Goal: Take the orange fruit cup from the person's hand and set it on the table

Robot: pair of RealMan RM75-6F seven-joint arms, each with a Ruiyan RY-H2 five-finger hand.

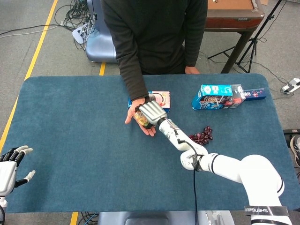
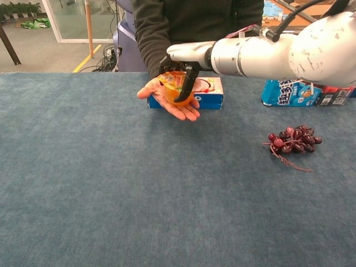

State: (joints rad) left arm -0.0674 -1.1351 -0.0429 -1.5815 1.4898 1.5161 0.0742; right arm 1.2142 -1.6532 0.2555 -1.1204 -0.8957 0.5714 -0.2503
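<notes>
Right hand (image 2: 181, 69) closed around orange fruit cup (image 2: 175, 89), cup resting on person's palm (image 2: 167, 103). Left hand (image 1: 10, 164) open, holding nothing, at bench (image 1: 84, 140) edge.

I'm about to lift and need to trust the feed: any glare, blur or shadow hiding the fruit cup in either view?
Head view: sharp and evenly lit, but the right robot hand covers most of the orange fruit cup. Chest view: cup clear on the person's palm, no glare on its lid; the near white forearm is bright but not washed out; only soft shadows on the table.
</notes>
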